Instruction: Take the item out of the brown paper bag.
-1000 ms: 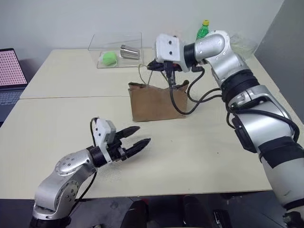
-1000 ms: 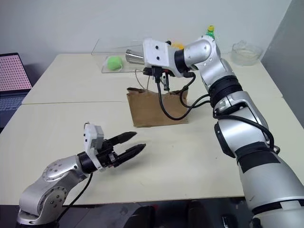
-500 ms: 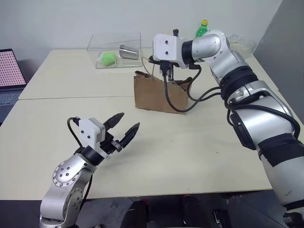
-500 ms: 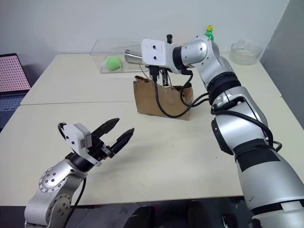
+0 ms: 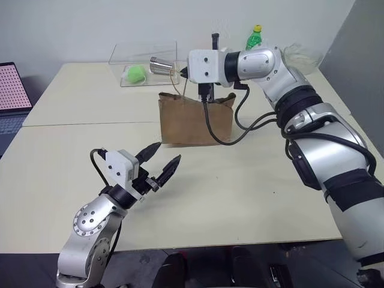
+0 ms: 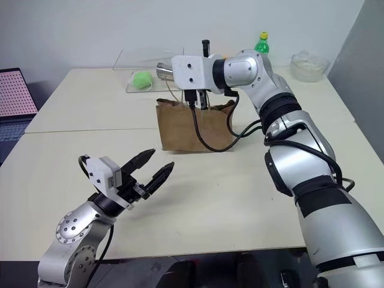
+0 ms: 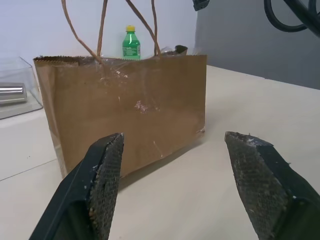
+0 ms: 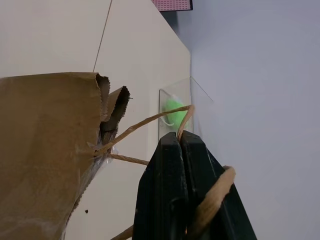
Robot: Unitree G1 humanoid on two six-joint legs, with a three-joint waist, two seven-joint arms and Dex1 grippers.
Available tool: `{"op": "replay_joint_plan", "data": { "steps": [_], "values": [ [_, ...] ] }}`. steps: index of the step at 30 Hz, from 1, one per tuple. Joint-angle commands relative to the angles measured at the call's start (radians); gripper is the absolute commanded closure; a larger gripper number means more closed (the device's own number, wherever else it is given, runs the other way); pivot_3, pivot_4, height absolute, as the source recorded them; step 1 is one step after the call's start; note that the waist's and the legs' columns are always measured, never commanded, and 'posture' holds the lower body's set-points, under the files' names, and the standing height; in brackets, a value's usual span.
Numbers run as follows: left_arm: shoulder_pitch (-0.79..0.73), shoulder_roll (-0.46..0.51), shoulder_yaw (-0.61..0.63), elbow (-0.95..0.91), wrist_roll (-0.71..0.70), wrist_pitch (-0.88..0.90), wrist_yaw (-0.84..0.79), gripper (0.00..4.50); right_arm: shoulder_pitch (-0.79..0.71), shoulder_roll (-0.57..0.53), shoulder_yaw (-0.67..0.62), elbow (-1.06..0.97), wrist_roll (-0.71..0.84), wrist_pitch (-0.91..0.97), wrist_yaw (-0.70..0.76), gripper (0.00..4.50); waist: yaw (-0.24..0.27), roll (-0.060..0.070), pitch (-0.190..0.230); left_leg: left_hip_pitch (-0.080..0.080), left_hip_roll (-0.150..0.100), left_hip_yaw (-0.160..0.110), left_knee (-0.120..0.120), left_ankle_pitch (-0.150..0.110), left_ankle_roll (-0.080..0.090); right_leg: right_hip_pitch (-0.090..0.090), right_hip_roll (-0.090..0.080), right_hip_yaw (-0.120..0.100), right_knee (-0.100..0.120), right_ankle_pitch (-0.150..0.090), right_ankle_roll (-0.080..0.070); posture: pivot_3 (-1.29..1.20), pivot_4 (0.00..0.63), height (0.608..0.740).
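Head views, bag: the brown paper bag [image 5: 195,119] stands upright on the tabletop [image 5: 252,186], its loop handles [image 5: 177,84] pulled up taut.
Head views, right arm: the right end effector [image 6: 204,49] sits above the bag's mouth, at about 12 o'clock from the bag.
Head views, left arm: the left end effector [image 5: 163,163] hovers near the bag at its 7 o'clock, fingers spread wide, holding nothing.
Head views, bystanders: a green bottle [image 5: 255,37] stands at 1 o'clock behind the bag; a clear box [image 5: 144,60] with a green ball [image 5: 136,73] and a metal cup [image 5: 160,64] lies at 11 o'clock.
Left wrist view: the bag's front face fills the gap between the two open pads [image 7: 106,177]; handles rise out of frame; the bottle's cap peeks over the rim.
Right wrist view: the right fingers are pressed together with a handle loop [image 8: 150,122] pinched at the tips; the bag hangs off to one side with its mouth folded partly shut.
Item: not visible; I judge it lies inside the bag.
Risk, handle: thin cord under tension could slip out or tear at the taped joint.
Risk, bag: a sideways pull may tip the bag.
Risk, mouth: the folded rim may block the left fingers on entry and crumple.
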Motion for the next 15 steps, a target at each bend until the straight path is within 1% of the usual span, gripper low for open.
{"op": "replay_joint_plan", "data": {
  "steps": [1, 5, 7, 8, 11, 14, 15],
  "values": [
    [-0.006, 0.005, -0.008, -0.01, 0.01, -0.029, -0.01, 1.11, -0.031, 0.001, -0.023, -0.022, 0.002, -0.025, 0.004, 4.47, 0.0, 0.0, 0.0, 0.0, 0.0, 0.0, 0.0, 0.0, 0.0, 0.0, 0.0, 0.0, 0.0, 0.0, 0.0, 0.0, 0.15, 0.74],
    [-0.012, 0.002, -0.02, -0.002, 0.017, -0.04, -0.014, 1.11, -0.016, 0.008, -0.01, -0.025, -0.014, -0.039, 0.009, 4.47, 0.0, 0.0, 0.0, 0.0, 0.0, 0.0, 0.0, 0.0, 0.0, 0.0, 0.0, 0.0, 0.0, 0.0, 0.0, 0.0, 0.15, 0.74],
    [-0.01, 0.001, -0.026, 0.001, 0.021, -0.046, -0.017, 1.11, -0.011, 0.008, 0.0, -0.027, -0.026, -0.055, 0.007, 4.11, 0.0, 0.0, 0.0, 0.0, 0.0, 0.0, 0.0, 0.0, 0.0, 0.0, 0.0, 0.0, 0.0, 0.0, 0.0, 0.0, 0.15, 0.74],
    [-0.009, 0.0, -0.03, 0.002, 0.023, -0.048, -0.019, 1.11, -0.009, 0.009, 0.006, -0.028, -0.035, -0.066, 0.006, 3.88, 0.0, 0.0, 0.0, 0.0, 0.0, 0.0, 0.0, 0.0, 0.0, 0.0, 0.0, 0.0, 0.0, 0.0, 0.0, 0.0, 0.15, 0.74],
    [-0.013, -0.004, -0.042, 0.007, 0.026, -0.053, -0.022, 1.11, -0.006, 0.007, 0.02, -0.031, -0.058, -0.085, 0.007, 2.86, 0.0, 0.0, 0.0, 0.0, 0.0, 0.0, 0.0, 0.0, 0.0, 0.0, 0.0, 0.0, 0.0, 0.0, 0.0, 0.0, 0.15, 0.74],
    [-0.024, -0.006, -0.052, 0.016, 0.029, -0.058, -0.027, 1.11, 0.003, -0.008, 0.027, -0.035, -0.064, -0.091, 0.058, 1.75, 0.0, 0.0, 0.0, 0.0, 0.0, 0.0, 0.0, 0.0, 0.0, 0.0, 0.0, 0.0, 0.0, 0.0, 0.0, 0.0, 0.15, 0.74],
    [-0.027, -0.005, -0.054, 0.021, 0.029, -0.061, -0.029, 1.11, 0.006, -0.013, 0.025, -0.034, -0.061, -0.083, 0.083, 1.45, 0.0, 0.0, 0.0, 0.0, 0.0, 0.0, 0.0, 0.0, 0.0, 0.0, 0.0, 0.0, 0.0, 0.0, 0.0, 0.0, 0.15, 0.74]
  ]
}}
